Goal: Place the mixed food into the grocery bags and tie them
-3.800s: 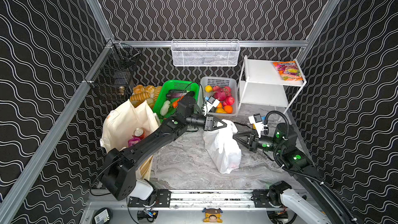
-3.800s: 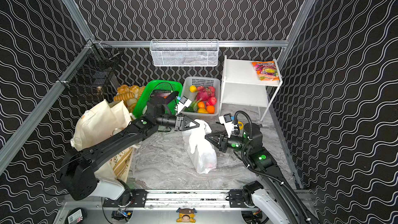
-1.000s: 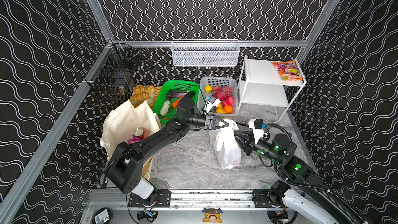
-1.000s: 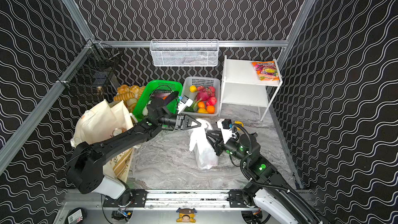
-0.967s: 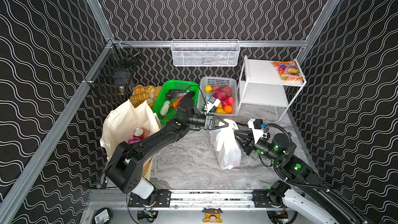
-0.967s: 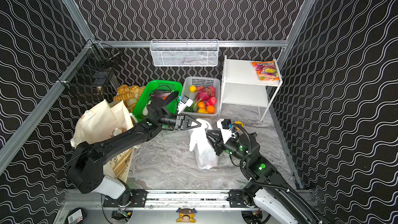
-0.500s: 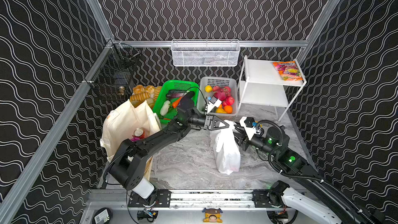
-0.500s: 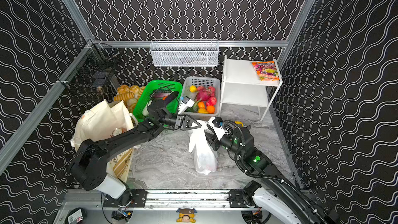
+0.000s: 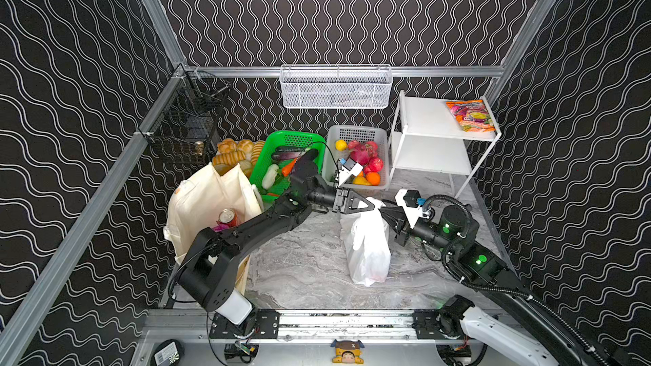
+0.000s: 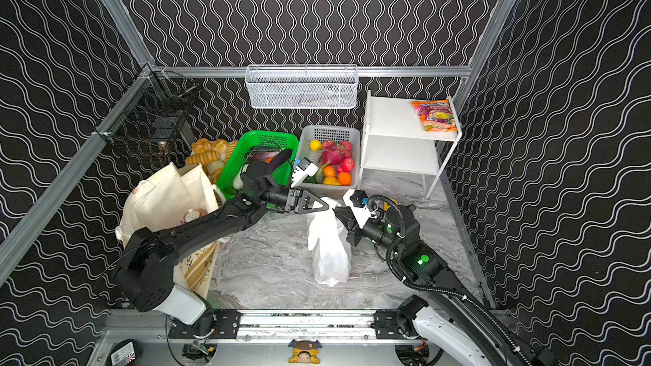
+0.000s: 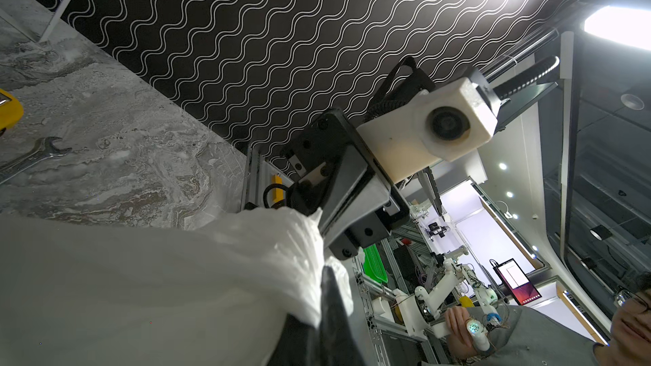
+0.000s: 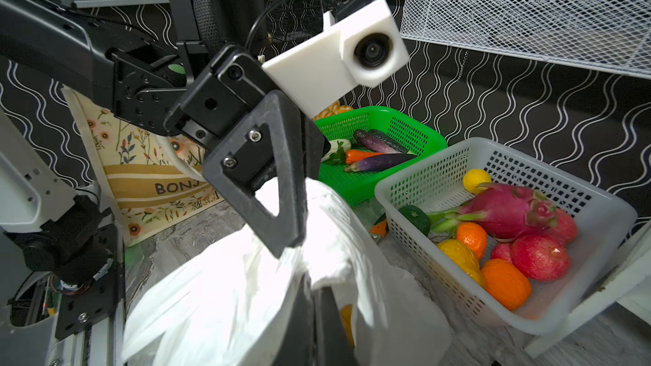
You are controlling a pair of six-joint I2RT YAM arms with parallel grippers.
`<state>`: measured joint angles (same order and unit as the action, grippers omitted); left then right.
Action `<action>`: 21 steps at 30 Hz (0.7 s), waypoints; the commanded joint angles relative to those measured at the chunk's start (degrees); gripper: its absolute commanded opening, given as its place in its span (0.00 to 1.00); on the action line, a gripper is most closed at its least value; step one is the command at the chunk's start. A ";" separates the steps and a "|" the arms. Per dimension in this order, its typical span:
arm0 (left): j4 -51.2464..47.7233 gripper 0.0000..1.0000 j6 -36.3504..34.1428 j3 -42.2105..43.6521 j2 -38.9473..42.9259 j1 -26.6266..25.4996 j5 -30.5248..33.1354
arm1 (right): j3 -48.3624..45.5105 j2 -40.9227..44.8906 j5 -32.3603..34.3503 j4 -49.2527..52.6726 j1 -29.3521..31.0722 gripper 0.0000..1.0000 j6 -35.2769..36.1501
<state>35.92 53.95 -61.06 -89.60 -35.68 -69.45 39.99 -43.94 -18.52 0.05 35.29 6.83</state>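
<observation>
Because the handles must be drawn together before a knot can be made, I have brought both pincers together over the white plastic bag (image 9: 368, 251), which stands upright near the middle of the counter (image 9: 299, 269). My left pincer (image 9: 370, 205) is clamped fully on a bunched loop at the bag's mouth, holding it up so the sides do not slump. My right pincer (image 9: 383, 210) is closed tight too, nipping the plastic just beside it. The cream tote (image 9: 200, 202) stands at the counter's left edge, a red can (image 9: 227, 217) inside it, not yet tied.
</observation>
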 commanded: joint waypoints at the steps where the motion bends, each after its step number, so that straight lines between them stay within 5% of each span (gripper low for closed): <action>1: 3.43 0.00 0.79 -0.51 -0.04 0.13 -0.86 | 0.94 -0.73 -0.78 0.07 -0.07 0.00 -0.66; 4: -0.27 0.00 -1.75 -0.87 0.47 0.16 -0.19 | 1.46 -1.23 1.28 1.80 -0.04 0.00 -1.47; 9: -33.54 0.49 -24.93 -4.73 5.27 1.01 8.87 | -0.16 0.52 6.67 2.64 -0.35 0.00 -5.92; 11: -43.13 0.58 -31.49 -5.89 7.27 1.00 13.65 | -0.57 0.58 7.44 2.93 -0.55 0.00 -8.16; 16: -49.16 0.67 -34.67 -3.49 11.76 0.47 15.58 | -0.35 -0.61 9.11 2.97 -0.64 0.00 -12.15; 21: -58.87 0.65 -41.36 -3.54 14.76 -1.45 17.79 | 1.03 -1.74 9.11 3.58 -0.76 0.00 -13.67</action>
<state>-15.00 19.27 -64.14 -75.77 -36.49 -53.43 40.05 -45.41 -10.24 3.53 34.48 -4.49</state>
